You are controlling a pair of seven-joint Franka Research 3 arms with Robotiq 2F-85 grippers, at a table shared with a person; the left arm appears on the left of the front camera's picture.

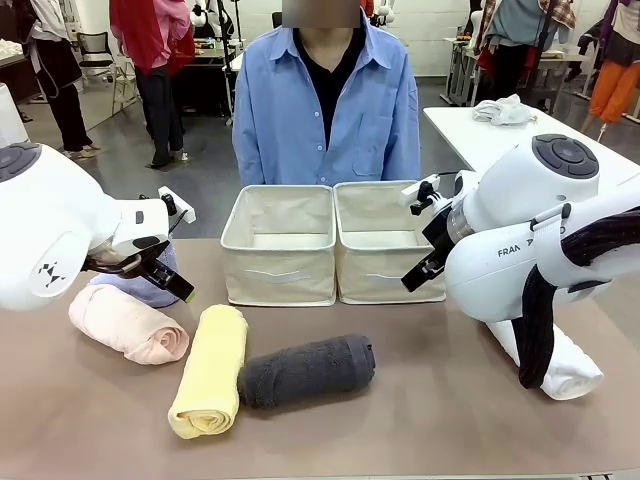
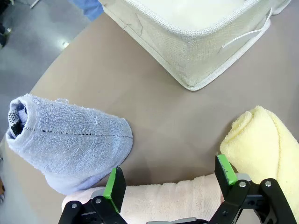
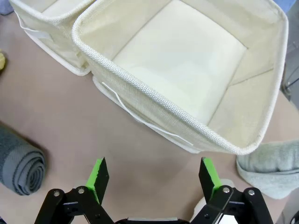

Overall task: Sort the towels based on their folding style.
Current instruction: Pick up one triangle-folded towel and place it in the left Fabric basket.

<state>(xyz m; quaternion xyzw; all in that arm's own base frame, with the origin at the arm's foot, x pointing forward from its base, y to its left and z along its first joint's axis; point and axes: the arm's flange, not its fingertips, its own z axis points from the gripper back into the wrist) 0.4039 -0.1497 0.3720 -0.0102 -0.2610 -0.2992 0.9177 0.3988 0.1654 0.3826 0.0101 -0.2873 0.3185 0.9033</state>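
Brown tabletop [image 1: 420,420] carries the towels, placed here apart from the two beige baskets [image 1: 335,245]. The pink roll [image 1: 128,325], yellow roll [image 1: 210,370] and dark grey roll [image 1: 307,370] lie in front of the left one, with the pale blue cone [image 2: 70,144] off its left corner. The white roll [image 1: 565,370] lies to the right of the baskets, and the grey-green cone [image 3: 271,165] sits beside the right basket's corner. The left gripper [image 2: 169,175] hangs spread wide over the pink roll. The right gripper [image 3: 153,170], equally wide and empty, hovers before the right basket. A person [image 1: 325,110] stands behind the baskets.
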